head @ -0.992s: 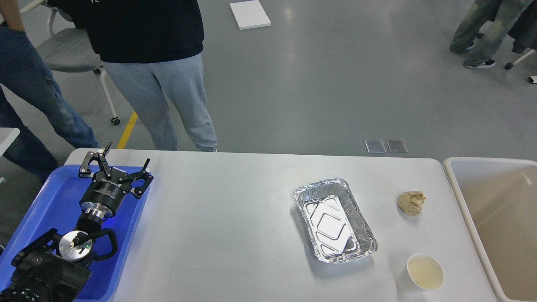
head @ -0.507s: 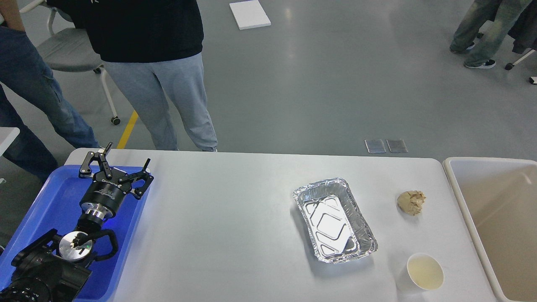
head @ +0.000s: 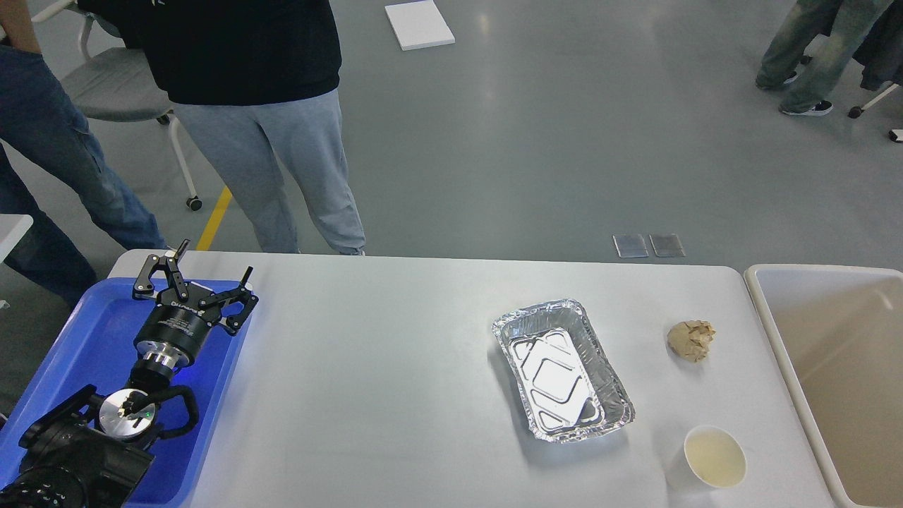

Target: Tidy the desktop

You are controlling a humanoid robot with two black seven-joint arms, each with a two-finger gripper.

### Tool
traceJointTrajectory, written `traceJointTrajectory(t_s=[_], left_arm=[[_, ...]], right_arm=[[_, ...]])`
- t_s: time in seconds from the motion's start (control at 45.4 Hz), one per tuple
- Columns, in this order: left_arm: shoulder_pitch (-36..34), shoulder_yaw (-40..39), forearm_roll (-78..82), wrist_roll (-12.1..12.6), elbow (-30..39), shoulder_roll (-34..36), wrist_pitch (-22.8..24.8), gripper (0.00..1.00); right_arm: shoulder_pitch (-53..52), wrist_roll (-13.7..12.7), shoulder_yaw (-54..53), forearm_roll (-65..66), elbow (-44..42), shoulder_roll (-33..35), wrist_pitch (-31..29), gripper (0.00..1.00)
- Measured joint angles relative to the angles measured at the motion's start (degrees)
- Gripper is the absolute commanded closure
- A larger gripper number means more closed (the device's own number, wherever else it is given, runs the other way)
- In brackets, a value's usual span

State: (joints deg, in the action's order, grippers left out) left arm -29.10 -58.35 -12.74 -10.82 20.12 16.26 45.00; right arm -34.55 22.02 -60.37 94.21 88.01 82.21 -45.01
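The pale grey-white desktop (head: 381,367) fills the lower view. On its right half lie an empty foil tray (head: 562,369), a crumpled brown paper ball (head: 691,340) and a small paper cup (head: 714,456) near the front edge. My left gripper (head: 210,264) is open and empty above the far corner of the blue tray (head: 92,331) at the left, far from all three items. My right arm is out of view.
A beige rimmed bin (head: 832,367) stands against the desktop's right edge. A person in grey trousers (head: 282,169) stands just behind the far edge, another in jeans (head: 49,155) at the far left. A chair (head: 120,85) is behind them.
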Motion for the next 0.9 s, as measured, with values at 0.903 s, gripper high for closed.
traceJointTrajectory(t_s=[0.903], left_arm=[[0.0, 0.0, 0.0, 0.0, 0.0, 0.0, 0.0, 0.0]], right_arm=[[-74.1, -0.1, 85.0, -13.6, -19.1, -28.2, 0.0, 0.0]])
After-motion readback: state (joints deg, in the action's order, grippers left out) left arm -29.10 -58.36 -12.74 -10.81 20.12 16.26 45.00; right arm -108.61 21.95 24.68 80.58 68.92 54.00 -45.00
